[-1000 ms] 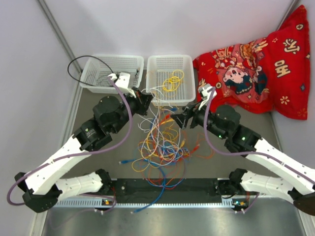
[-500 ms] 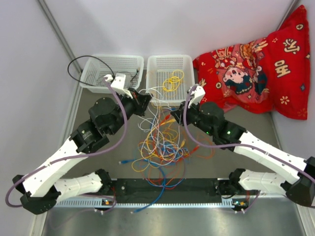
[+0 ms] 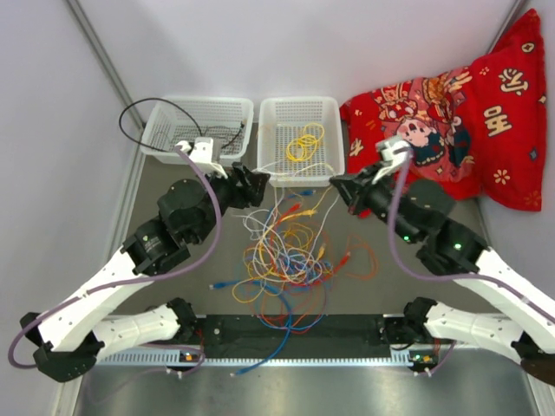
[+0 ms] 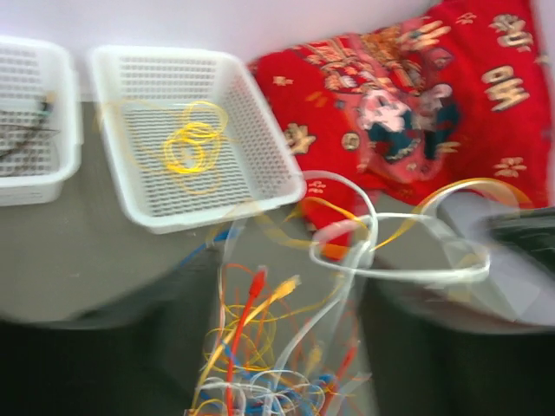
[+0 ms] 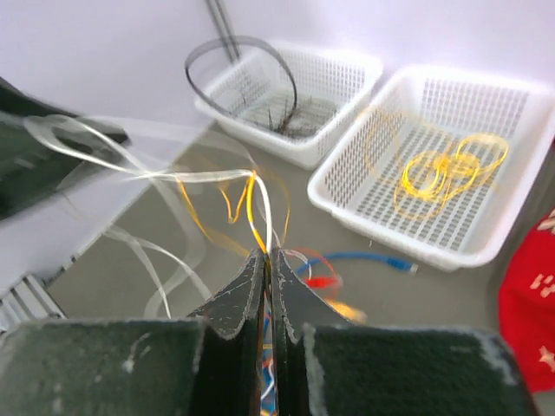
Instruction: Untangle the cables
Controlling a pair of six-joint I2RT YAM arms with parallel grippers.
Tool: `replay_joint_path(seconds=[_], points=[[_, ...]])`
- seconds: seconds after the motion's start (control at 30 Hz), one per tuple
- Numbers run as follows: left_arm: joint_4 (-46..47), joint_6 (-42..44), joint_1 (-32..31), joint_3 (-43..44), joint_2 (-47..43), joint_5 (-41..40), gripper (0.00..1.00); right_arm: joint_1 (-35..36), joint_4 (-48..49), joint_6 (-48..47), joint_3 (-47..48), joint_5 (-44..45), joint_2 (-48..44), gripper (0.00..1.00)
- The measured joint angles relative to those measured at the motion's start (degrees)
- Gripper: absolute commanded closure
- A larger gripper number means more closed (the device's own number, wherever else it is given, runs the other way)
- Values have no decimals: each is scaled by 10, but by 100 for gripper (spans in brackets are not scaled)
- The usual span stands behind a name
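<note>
1. R side first: my right gripper [image 5: 267, 255] is clamping tight on a white strand [image 5: 186, 176] and a yellow strand [image 5: 252, 204], both running out of the fingertips toward 10 o'clock in the wrist cam.
2. L side: my left gripper [image 3: 252, 184] is sitting at 11 o'clock of the tangle [image 3: 290, 251]. In its wrist cam, w/ heavy blur, the jaws are looking parted. A white loop is drifting in front, and I'm seeing nothing pinched.
3. Where the cables are: the main bunch is lying mid-table between my two arms, w/ red, orange, yellow, blue and white all looping over each other. One blue cable [image 3: 222, 284] is trailing out at 8 o'clock.
4. Done so far, as I'm reading it: a yellow coil [image 3: 303, 141] is sitting alone in the middle basket [image 3: 264, 139] at 12 o'clock. A black cable [image 5: 241, 40] is in the left basket [image 3: 152, 147] at 11 o'clock, its loop arching over the rim.
5. So approx. two pieces are looking sorted and the rest is one knot. I'm judging this as early going, w/ most of the job left.
6. The red cloth [image 3: 451, 121] at 2 o'clock is lying well apart from the tangle.
7. Watch-out: the two strands I'm holding are running back into the knot, so pulling them could drag the whole bunch.
</note>
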Motion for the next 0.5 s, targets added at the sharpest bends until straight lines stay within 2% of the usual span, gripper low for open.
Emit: replay_joint_path(seconds=[0.03, 0.2, 0.33, 0.5], points=[[-7, -9, 0, 0, 0, -15, 1, 0, -14, -6, 16, 4, -13, 100], [-27, -29, 1, -2, 0, -68, 1, 0, -66, -29, 108, 10, -40, 100], [-37, -37, 1, -10, -2, -99, 1, 0, -94, -36, 146, 9, -47, 100], [5, -27, 2, -82, -37, -96, 2, 0, -129, -37, 162, -4, -44, 100]])
